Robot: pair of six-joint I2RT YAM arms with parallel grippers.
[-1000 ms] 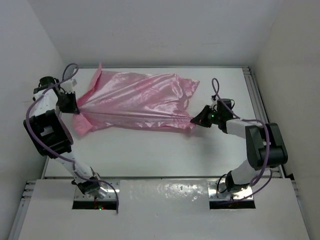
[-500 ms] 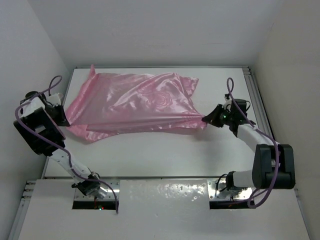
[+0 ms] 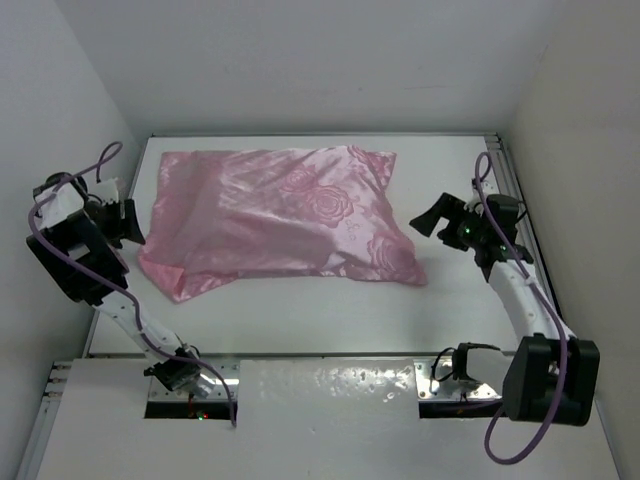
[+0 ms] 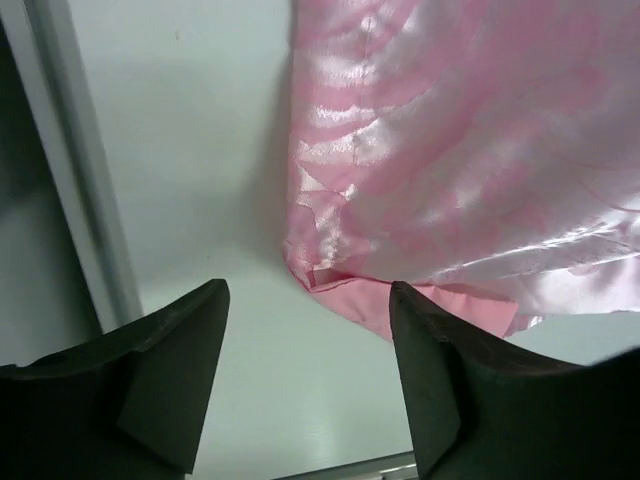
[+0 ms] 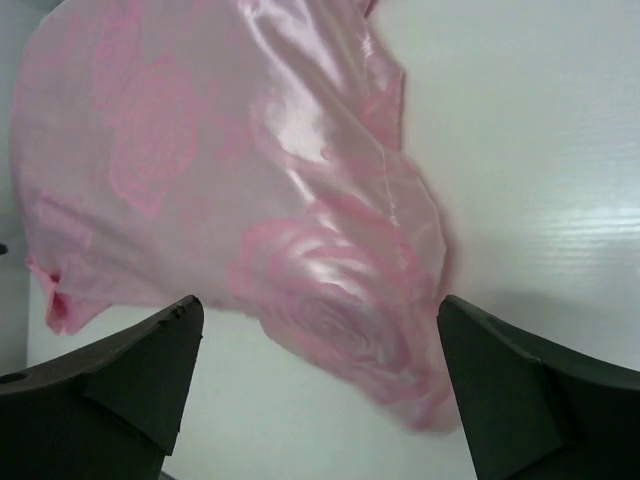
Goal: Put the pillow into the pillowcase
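Observation:
The pink satin pillowcase (image 3: 280, 220) with its rose pattern lies spread out on the white table (image 3: 300, 310). No pillow shows in any view. My left gripper (image 3: 128, 222) hovers open just off the case's left edge. In the left wrist view its jaws (image 4: 305, 290) stand apart over bare table, with the case's folded corner (image 4: 330, 280) just ahead. My right gripper (image 3: 425, 218) is open a little to the right of the case's right end. The right wrist view shows those wide jaws (image 5: 318, 300) empty, with the case (image 5: 230, 180) lying ahead of and below them.
A metal rail (image 4: 80, 200) runs along the table's left edge, close to my left gripper. Another rail (image 3: 510, 190) borders the right side. White walls enclose the table on three sides.
Both grippers have opened and let go of the pillowcase's ends. The stretched case has dropped and settled flat on the table. Both arms have drawn outward.

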